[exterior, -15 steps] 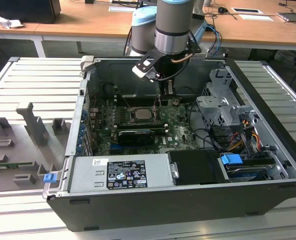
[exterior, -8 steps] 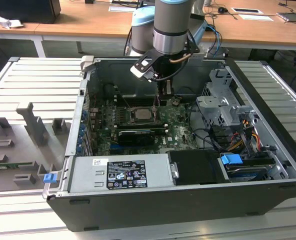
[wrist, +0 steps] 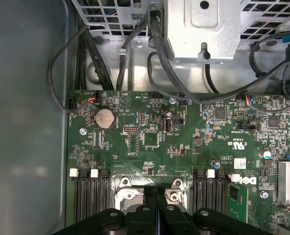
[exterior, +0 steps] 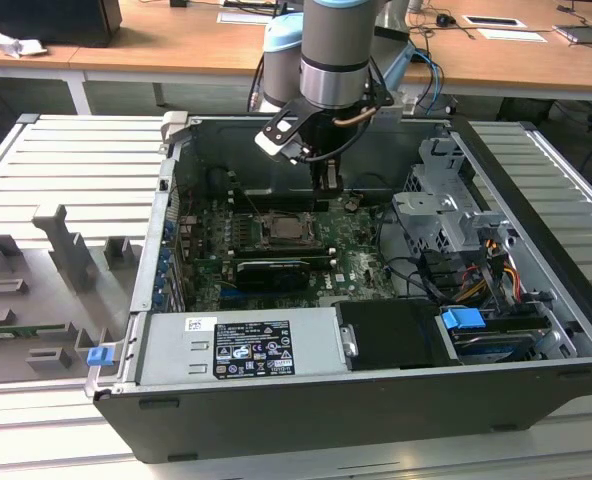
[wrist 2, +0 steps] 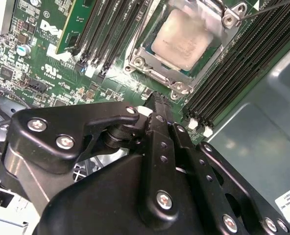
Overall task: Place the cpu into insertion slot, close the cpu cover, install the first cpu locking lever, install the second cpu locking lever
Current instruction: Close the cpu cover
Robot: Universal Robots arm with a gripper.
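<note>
Second wrist view: how does your pincer (wrist 2: 155, 100) stand?
— My fingers are pressed together with nothing between them, the tip low over the green board (wrist 2: 42, 68). Whether it touches, I cannot tell.
— And the cpu?
— My tip points toward it. The cpu (wrist 2: 184, 41) lies flat in the insertion slot (wrist 2: 152, 68), near the tip but apart from it, with long black slots (wrist 2: 243, 66) on either side.

The arm (exterior: 331, 40) I'm driving is a silvery-grey cylinder with a black band and pale blue joint caps. I see a white bracket (exterior: 276, 135) and a tan cable (exterior: 352, 118) at its wrist. The gripper (wrist 2: 155, 100) is matte black, its linkages studded with silver screws (wrist 2: 163, 199).
</note>
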